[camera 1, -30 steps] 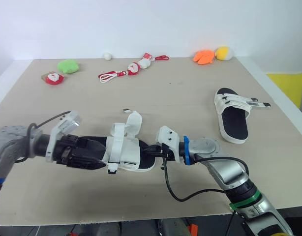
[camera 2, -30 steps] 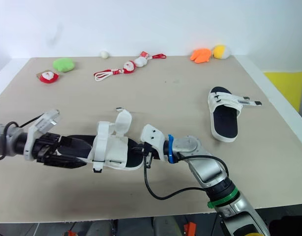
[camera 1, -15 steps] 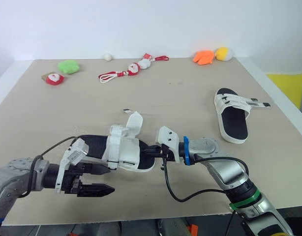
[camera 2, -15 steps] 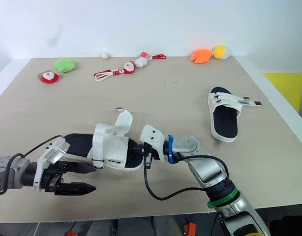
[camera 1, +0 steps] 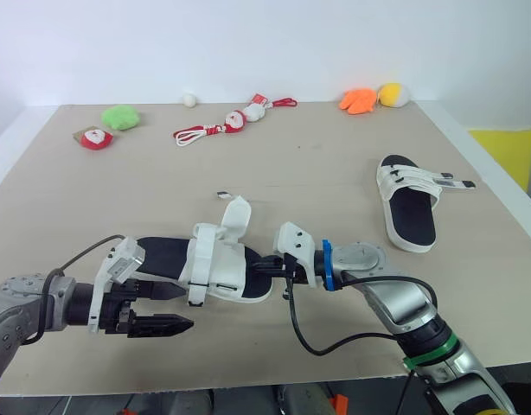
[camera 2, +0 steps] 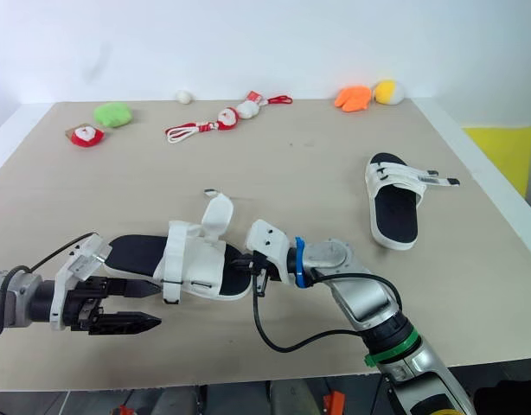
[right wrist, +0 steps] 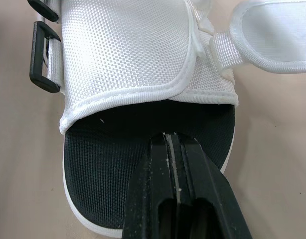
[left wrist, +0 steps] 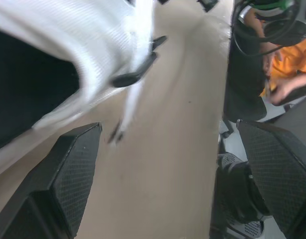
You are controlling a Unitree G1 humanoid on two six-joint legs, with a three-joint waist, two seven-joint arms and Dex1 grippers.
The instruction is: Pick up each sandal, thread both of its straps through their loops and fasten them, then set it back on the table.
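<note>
The near sandal point(camera 1: 218, 270) has a black footbed and white straps and lies flat on the table. One strap flap point(camera 1: 235, 216) stands up, and black loops point(left wrist: 133, 74) sit on its near side. My left gripper point(camera 1: 186, 309) is open just in front of the sandal's heel, with one finger point(camera 1: 157, 292) by the sole and nothing held. My right gripper point(camera 1: 264, 266) is shut, with its fingers point(right wrist: 175, 194) lying on the footbed at the toe end. The second sandal point(camera 1: 410, 203) lies at the right, a strap point(camera 1: 456, 183) sticking out sideways.
Small toys line the table's far side: a green plush point(camera 1: 120, 116), a red Santa point(camera 1: 94, 137), a Santa on a red cord point(camera 1: 235, 119), a white ball point(camera 1: 188, 98), and orange point(camera 1: 359, 100) and yellow point(camera 1: 393, 93) plush. A person in orange point(left wrist: 287, 64) sits off the table's near edge.
My left gripper came off the sandal's heel, dropped back toward the near edge, then rose slightly toward the heel again. The right gripper and the sandal stayed put.
</note>
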